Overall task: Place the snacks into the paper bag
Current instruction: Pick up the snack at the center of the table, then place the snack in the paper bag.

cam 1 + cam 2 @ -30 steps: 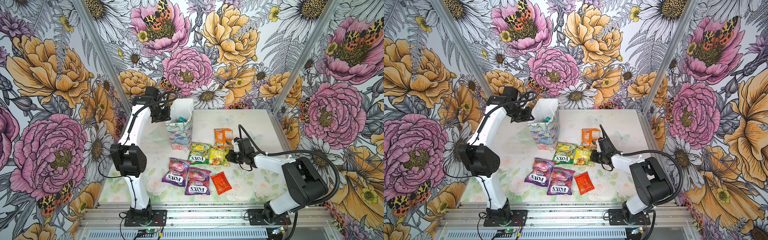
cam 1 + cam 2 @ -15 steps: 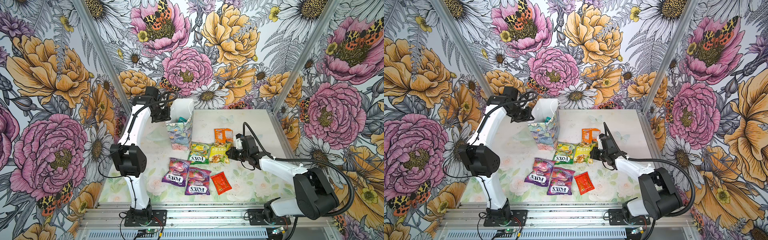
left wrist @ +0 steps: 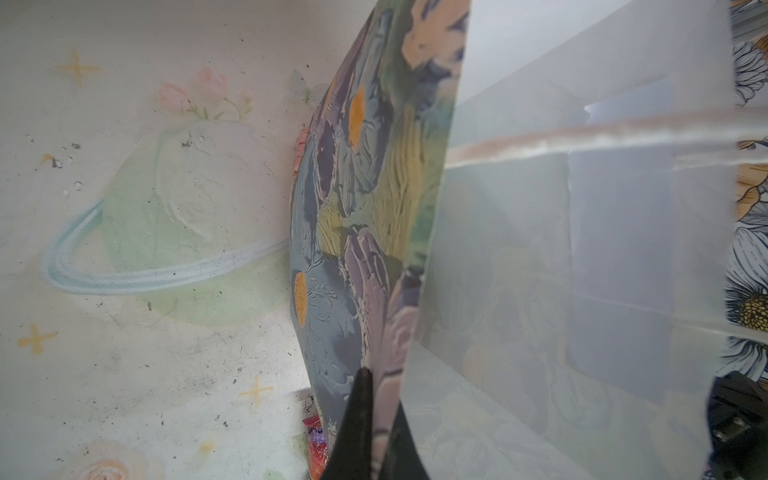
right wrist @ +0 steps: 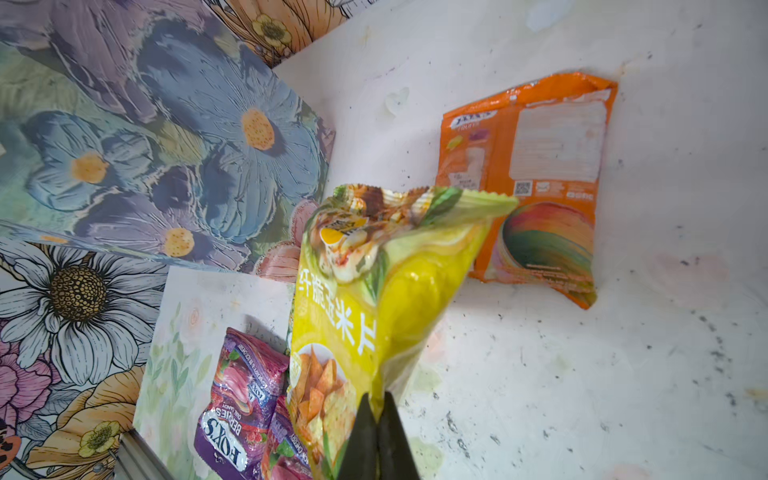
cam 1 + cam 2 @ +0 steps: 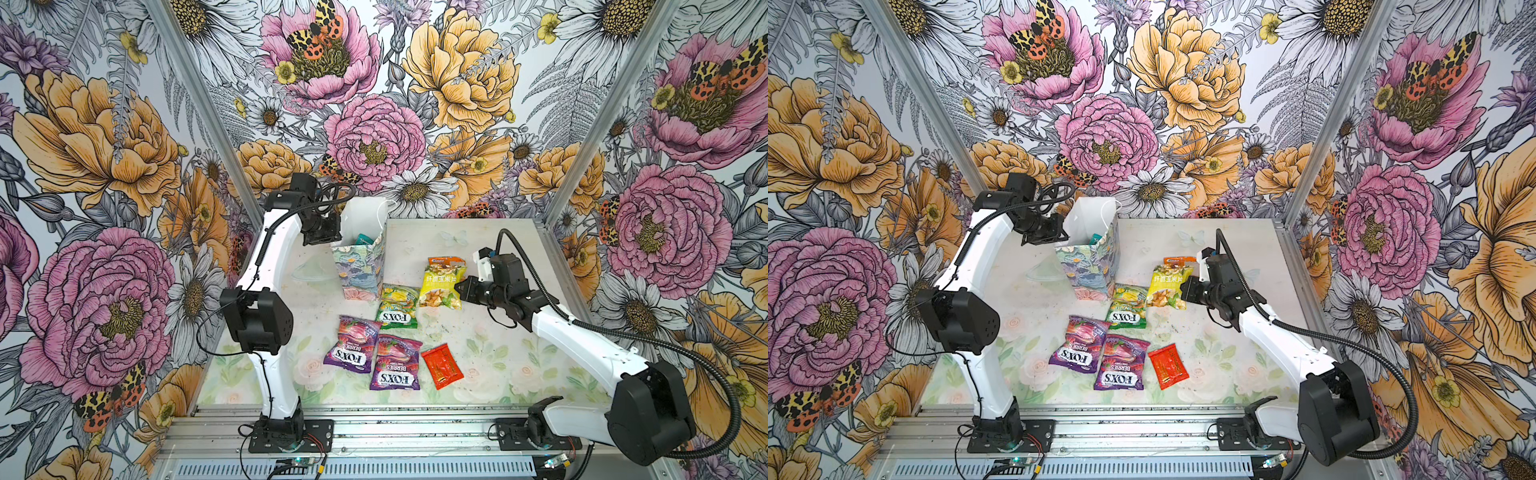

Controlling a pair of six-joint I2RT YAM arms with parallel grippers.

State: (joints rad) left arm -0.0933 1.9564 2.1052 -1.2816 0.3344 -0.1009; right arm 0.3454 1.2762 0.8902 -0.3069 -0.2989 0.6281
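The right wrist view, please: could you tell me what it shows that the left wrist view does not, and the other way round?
Only the right wrist view: the right claw shut on the yellow packet, and the orange packet lying flat. Only the left wrist view: the left claw pinching the paper bag by its wall, the bag's white inside and a cord handle. Both: the bag's flowered outside and the pale table.

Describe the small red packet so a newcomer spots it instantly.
Find the upright pastel flower-print paper bag. Nearer the camera lie two glossy purple FOX'S Berries packets. The small flat red foil packet lies just beside them on the robot's right: the only red one, and smaller than its neighbours.
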